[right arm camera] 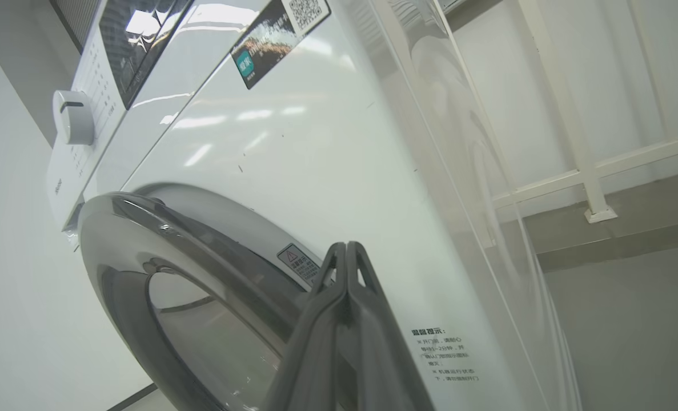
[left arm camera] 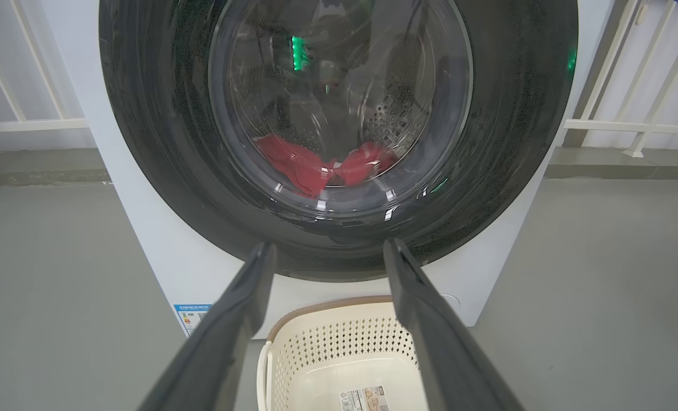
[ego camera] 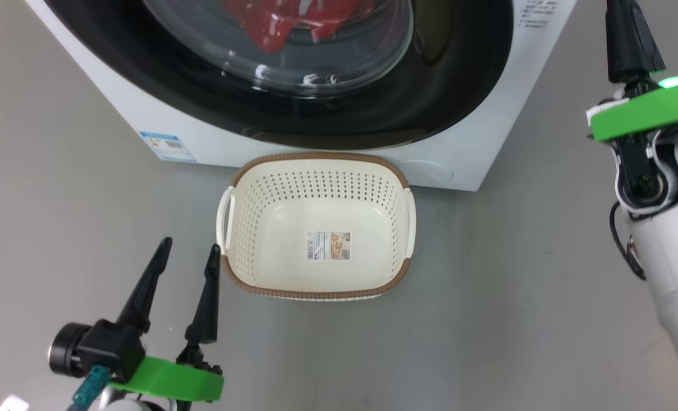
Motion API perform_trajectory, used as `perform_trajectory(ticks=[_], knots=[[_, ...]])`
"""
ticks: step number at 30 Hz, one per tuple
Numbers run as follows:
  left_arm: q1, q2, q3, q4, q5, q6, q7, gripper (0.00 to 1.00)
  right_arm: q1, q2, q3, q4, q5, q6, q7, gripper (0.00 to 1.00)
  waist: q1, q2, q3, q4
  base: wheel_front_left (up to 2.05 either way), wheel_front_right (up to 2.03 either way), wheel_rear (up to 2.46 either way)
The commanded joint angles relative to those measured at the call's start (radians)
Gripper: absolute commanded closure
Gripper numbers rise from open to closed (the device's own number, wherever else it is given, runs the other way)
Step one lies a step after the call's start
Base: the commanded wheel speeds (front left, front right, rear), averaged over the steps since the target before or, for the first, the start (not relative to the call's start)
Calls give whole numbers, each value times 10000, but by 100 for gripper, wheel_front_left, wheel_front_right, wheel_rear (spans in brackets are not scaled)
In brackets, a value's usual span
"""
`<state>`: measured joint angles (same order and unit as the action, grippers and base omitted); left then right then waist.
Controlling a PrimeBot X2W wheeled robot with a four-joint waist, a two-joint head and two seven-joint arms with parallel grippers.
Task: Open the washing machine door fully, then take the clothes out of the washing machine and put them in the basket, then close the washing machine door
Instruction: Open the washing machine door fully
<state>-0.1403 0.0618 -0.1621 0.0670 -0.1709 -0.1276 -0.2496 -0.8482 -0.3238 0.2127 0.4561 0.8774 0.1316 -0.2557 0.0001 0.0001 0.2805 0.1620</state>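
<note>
Washing machine [ego camera: 478, 137] on grey floor [ego camera: 504, 319]

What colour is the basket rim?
Brown, woven-look, on a cream perforated basket; clearest in the head view.

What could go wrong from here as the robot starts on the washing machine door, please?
1. The right tool is shut, its tips near the glossy rim of the washing machine door; closed like this, it may slip instead of hooking the rim.
2. The left tool stands open close to the left handle of the basket; a stray move could shove it aside.
3. The basket sits right below the door, so an arm reaching for the clothes might knock it.
</note>
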Motion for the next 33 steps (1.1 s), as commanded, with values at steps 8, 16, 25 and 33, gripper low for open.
perform_trajectory(ticks=[8,16,25,33], knots=[[-550,133,275,-261,-153,-31,-122,0,-1304,-878,1776,199,2937,-9,1503,100,0,-1,527,198,0,0,0],[-807,161,154,-259,-229,-31,-122,0,-2291,-1284,2138,782,5639,-9,3905,100,0,-1,884,335,0,0,0],[-918,166,15,-234,-281,-31,-122,0,-3279,-1055,1709,2161,7676,-9,6503,100,0,-1,1110,508,0,0,0],[-958,142,-78,-222,-300,-31,-122,0,-3655,-787,1594,2796,8099,-9,7437,100,0,-1,1160,594,0,0,0]])
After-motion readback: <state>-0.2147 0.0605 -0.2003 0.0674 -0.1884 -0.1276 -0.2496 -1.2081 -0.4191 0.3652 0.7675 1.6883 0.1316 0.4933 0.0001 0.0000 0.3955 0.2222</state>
